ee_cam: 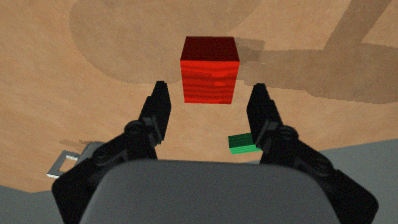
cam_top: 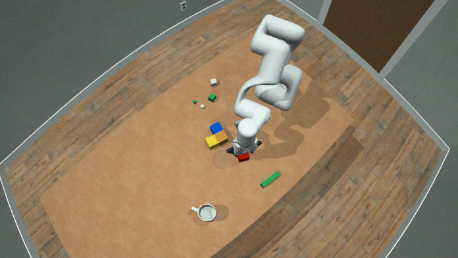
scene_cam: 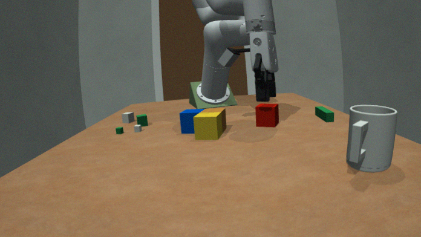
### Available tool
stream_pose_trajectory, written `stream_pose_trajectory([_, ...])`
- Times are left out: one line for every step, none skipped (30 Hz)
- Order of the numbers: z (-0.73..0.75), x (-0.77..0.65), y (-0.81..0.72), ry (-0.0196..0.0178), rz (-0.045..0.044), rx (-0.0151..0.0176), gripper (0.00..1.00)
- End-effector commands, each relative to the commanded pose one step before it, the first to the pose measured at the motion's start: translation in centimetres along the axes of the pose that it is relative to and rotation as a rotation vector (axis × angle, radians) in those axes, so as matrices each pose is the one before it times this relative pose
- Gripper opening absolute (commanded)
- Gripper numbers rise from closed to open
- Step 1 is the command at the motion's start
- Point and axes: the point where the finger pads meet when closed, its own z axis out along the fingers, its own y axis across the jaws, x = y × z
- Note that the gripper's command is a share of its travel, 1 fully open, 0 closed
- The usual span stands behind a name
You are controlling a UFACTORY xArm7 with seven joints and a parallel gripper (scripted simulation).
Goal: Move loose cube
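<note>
The loose red cube (cam_top: 243,157) stands on the table to the right of the group; it also shows in the side view (scene_cam: 267,115) and in the wrist view (ee_cam: 209,69). The blue cube (cam_top: 216,128), orange cube (cam_top: 221,135) and yellow cube (cam_top: 212,141) sit together in an L. In the side view they are the blue cube (scene_cam: 188,120), the orange cube (scene_cam: 215,110) and the yellow cube (scene_cam: 208,125). My gripper (scene_cam: 265,97) is open and empty, hanging just above the red cube, fingers apart on either side of it.
A green bar (cam_top: 270,179) lies right of the red cube. A grey mug (scene_cam: 370,137) stands near the front right. Small white and green blocks (scene_cam: 133,121) lie to the left of the group. The arm's base (scene_cam: 213,98) stands behind the cubes.
</note>
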Motion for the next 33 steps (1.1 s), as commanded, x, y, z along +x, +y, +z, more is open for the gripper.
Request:
stream_pose_trajectory([-0.102, -0.143, -0.127, -0.00237, -0.00002, 0.00213, 0.79])
stream_pose_trajectory([0.000, -0.006, -0.005, 0.00000, 0.00000, 0.00000, 0.79])
stream_pose_trajectory([0.000, -0.004, -0.003, 0.00000, 0.00000, 0.00000, 0.79])
stream_pose_trajectory([0.000, -0.002, -0.001, 0.00000, 0.00000, 0.00000, 0.79])
stream_pose_trajectory([0.000, 0.000, 0.000, 0.00000, 0.00000, 0.00000, 0.79])
stream_pose_trajectory([0.000, 0.000, 0.000, 0.00000, 0.00000, 0.00000, 0.79])
stream_pose_trajectory([0.000, 0.000, 0.000, 0.00000, 0.00000, 0.00000, 0.79])
stream_pose_trajectory([0.000, 0.000, 0.000, 0.00000, 0.00000, 0.00000, 0.79])
stream_pose_trajectory([0.000, 0.000, 0.000, 0.00000, 0.00000, 0.00000, 0.79])
stream_pose_trajectory([0.000, 0.000, 0.000, 0.00000, 0.00000, 0.00000, 0.79])
stream_pose_trajectory([0.000, 0.000, 0.000, 0.00000, 0.00000, 0.00000, 0.79])
stream_pose_trajectory([0.000, 0.000, 0.000, 0.00000, 0.00000, 0.00000, 0.79])
stream_pose_trajectory([0.000, 0.000, 0.000, 0.00000, 0.00000, 0.00000, 0.79])
stream_pose_trajectory([0.000, 0.000, 0.000, 0.00000, 0.00000, 0.00000, 0.79])
stream_pose_trajectory([0.000, 0.000, 0.000, 0.00000, 0.00000, 0.00000, 0.79])
stream_pose_trajectory([0.000, 0.000, 0.000, 0.00000, 0.00000, 0.00000, 0.79])
stream_pose_trajectory([0.000, 0.000, 0.000, 0.00000, 0.00000, 0.00000, 0.79])
stream_pose_trajectory([0.002, 0.000, 0.000, 0.00000, 0.00000, 0.00000, 0.79])
stream_pose_trajectory([0.005, 0.000, 0.000, 0.00000, 0.00000, 0.00000, 0.79])
stream_pose_trajectory([0.009, 0.000, 0.000, 0.00000, 0.00000, 0.00000, 0.79])
stream_pose_trajectory([0.015, 0.000, 0.000, 0.00000, 0.00000, 0.00000, 0.79])
stream_pose_trajectory([0.021, 0.000, 0.000, 0.00000, 0.00000, 0.00000, 0.79])
stream_pose_trajectory([0.028, 0.000, 0.000, 0.00000, 0.00000, 0.00000, 0.79])
stream_pose_trajectory([0.036, 0.000, 0.000, 0.00000, 0.00000, 0.00000, 0.79])
stream_pose_trajectory([0.000, 0.000, 0.000, 0.00000, 0.00000, 0.00000, 0.79])
stream_pose_trajectory([0.000, 0.000, 0.000, 0.00000, 0.00000, 0.00000, 0.79])
stream_pose_trajectory([0.045, 0.000, 0.000, 0.00000, 0.00000, 0.00000, 0.79])
stream_pose_trajectory([0.054, 0.000, 0.000, 0.00000, 0.00000, 0.00000, 0.79])
stream_pose_trajectory([0.063, 0.000, 0.000, 0.00000, 0.00000, 0.00000, 0.79])
stream_pose_trajectory([0.072, 0.000, 0.000, 0.00000, 0.00000, 0.00000, 0.79])
stream_pose_trajectory([0.082, 0.000, 0.000, 0.00000, 0.00000, 0.00000, 0.79])
stream_pose_trajectory([0.091, 0.000, 0.000, 0.00000, 0.00000, 0.00000, 0.79])
stream_pose_trajectory([0.099, -0.001, -0.001, 0.00000, 0.00000, 0.00000, 0.79])
